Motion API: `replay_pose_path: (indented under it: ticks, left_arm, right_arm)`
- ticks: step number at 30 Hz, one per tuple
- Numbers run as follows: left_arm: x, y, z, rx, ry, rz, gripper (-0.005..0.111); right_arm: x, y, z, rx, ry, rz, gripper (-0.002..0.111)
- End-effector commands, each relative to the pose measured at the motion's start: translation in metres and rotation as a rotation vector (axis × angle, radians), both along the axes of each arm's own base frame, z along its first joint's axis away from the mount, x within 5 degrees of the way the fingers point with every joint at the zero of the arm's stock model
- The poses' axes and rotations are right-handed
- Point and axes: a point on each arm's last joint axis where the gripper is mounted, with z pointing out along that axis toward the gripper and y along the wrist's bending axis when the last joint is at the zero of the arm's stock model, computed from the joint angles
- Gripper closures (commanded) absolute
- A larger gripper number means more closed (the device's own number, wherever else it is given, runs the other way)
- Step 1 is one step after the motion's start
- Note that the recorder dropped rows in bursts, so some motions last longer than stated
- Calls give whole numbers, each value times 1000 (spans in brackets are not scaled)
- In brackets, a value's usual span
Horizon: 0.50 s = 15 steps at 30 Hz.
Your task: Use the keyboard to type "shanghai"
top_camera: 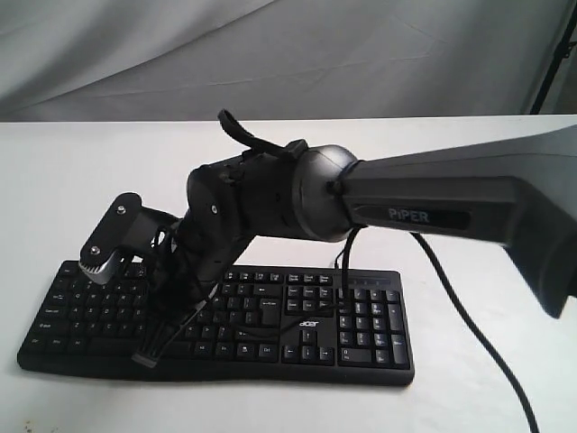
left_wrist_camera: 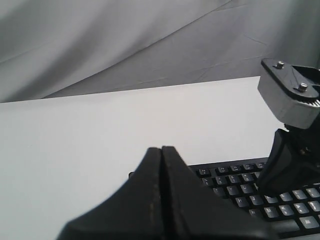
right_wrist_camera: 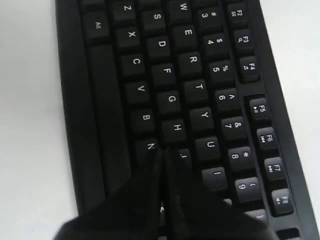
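**A:** What does the exterior view give that the wrist cameras don't?

**B:** The whole keyboard [top_camera: 306, 317], lying along the near edge of the white worktop [top_camera: 72, 171] with its number pad on the right. The right arm [top_camera: 424, 194], marked PIPER, reaches across to the keyboard's left half.

**A:** And the right wrist view?

**B:** Key legends up close. The right jaws are pressed together, and their fingertips [right_wrist_camera: 147, 182] are over the spot between H, N and J, half hiding J. I cannot tell whether they press a key.

**A:** The room?

**B:** Creased grey cloth [top_camera: 270, 54] hangs behind the plain worktop.

**A:** The left jaws?

**B:** They show only in the left wrist view. They are closed flat against each other and hold nothing. Their tips show against bare worktop, with the keyboard's end near them.
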Motion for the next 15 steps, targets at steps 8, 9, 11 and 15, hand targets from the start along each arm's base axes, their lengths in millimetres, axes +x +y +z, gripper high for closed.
replay_pose_path:
  ticks: [8, 9, 11, 15]
  left_arm:
    - [0, 0, -1, -3, -3, -4, 107]
    - [0, 0, -1, -3, -3, -4, 107]
    - [0, 0, -1, -3, -3, -4, 107]
    - [0, 0, -1, -3, -3, -4, 107]
  right_arm:
    - [-1, 5, -11, 46, 28, 12, 108]
    - [-1, 6, -12, 51, 26, 20, 108]
    - [0, 6, -14, 54, 20, 22, 108]
    - [0, 7, -20, 45, 23, 32, 108]
